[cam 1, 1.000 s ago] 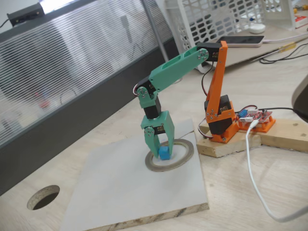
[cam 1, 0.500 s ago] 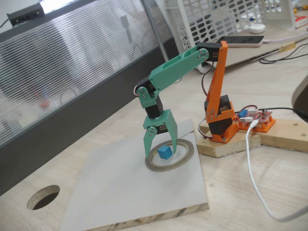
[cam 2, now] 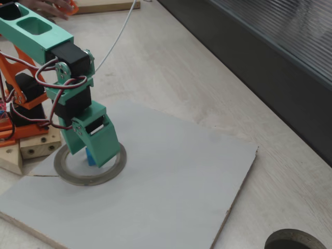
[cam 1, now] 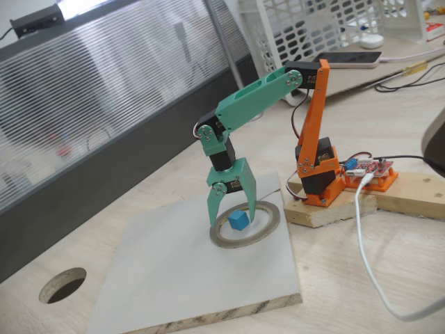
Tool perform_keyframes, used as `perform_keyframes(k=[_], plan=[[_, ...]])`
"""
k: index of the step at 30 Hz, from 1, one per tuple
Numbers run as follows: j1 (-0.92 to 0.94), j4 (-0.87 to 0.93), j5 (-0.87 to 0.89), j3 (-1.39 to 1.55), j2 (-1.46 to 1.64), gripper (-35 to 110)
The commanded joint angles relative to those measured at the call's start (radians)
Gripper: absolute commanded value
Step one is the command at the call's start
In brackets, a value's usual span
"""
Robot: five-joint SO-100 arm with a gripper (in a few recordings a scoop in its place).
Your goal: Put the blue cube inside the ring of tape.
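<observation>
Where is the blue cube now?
In both fixed views the blue cube sits inside the ring of tape on the white board, between the open hand's fingers.

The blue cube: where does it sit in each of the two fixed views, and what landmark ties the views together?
In a fixed view: the blue cube is just below centre, inside the ring of tape, between the open fingers of the gripper.
In a fixed view: the cube is at lower left, partly hidden behind the gripper, inside the ring.
Shared landmark: the white board under the ring.
</observation>
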Motion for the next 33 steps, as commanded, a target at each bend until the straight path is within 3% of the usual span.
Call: perform_keyframes(k=[1,11,22,29,33], plan=[[-0.002,0.012,0.008,-0.002,0.035,58],[-0.002,0.046,0.014,-0.084,0.037,58],[0.003,0.466,0.014,-0.434,0.037,58],[0.242,0.48,0.002,-0.443,0.032,56],[0.296,0.477,0.002,-0.451,0.032,44]])
